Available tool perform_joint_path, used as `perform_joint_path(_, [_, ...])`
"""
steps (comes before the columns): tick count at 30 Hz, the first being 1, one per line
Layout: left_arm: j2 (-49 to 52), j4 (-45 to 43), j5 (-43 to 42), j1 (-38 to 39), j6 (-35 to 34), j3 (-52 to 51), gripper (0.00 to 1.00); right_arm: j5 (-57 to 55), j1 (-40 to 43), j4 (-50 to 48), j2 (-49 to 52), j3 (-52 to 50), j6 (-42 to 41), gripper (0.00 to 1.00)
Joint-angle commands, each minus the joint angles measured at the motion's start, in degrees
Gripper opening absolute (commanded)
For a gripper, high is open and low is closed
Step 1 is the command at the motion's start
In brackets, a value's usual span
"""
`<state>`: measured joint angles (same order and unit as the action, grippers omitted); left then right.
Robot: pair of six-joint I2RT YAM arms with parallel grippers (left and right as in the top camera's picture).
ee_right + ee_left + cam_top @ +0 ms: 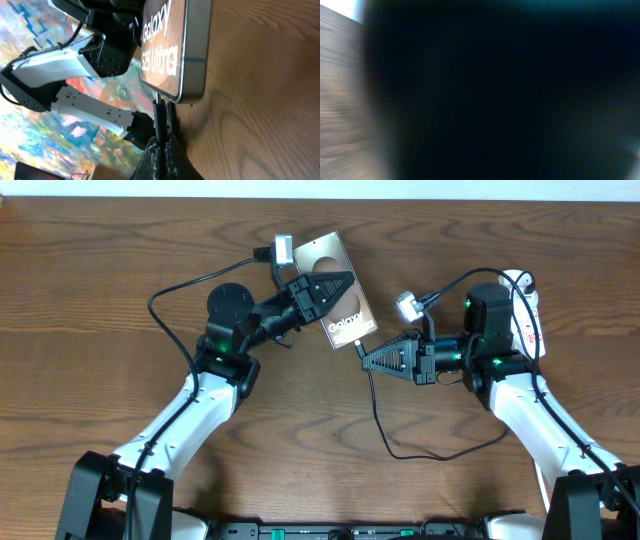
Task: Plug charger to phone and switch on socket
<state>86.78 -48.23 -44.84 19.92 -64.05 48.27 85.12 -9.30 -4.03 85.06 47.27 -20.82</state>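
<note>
The phone [345, 305] is held slanted in the air above the table's upper middle, bronze face up with "Galaxy" lettering. It also shows in the right wrist view [167, 50]. My left gripper [335, 283] reaches over the phone's left edge, one finger across its face, and holds it. The left wrist view is almost all dark and blurred. My right gripper [365, 361] is shut on the charger [385, 435] just behind its tip. In the right wrist view the black connector tip [159, 107] touches the phone's bottom edge, above my fingertips [162, 150]. The socket [527, 305] lies at the far right, mostly hidden by my right arm.
The charger's black cable loops over the wood below the right gripper and runs back right toward the socket. Another thin black cable [175, 290] curves by the left arm. A small silver camera block [283, 250] sits above the phone.
</note>
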Motion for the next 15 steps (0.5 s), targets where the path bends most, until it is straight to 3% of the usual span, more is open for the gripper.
perform_joint_path(1, [-1.38,-0.74,-2.45,0.31,1.31,0.92,0.07,-0.76,-0.55,-2.62,-0.42,0.46,-3.74,0.01])
perform_joint_path(15, [-1.38,-5.05,-6.19,0.44,2.36,0.92,0.07,-1.01,-0.55,-5.88,-0.42,0.46,-7.04,0.01])
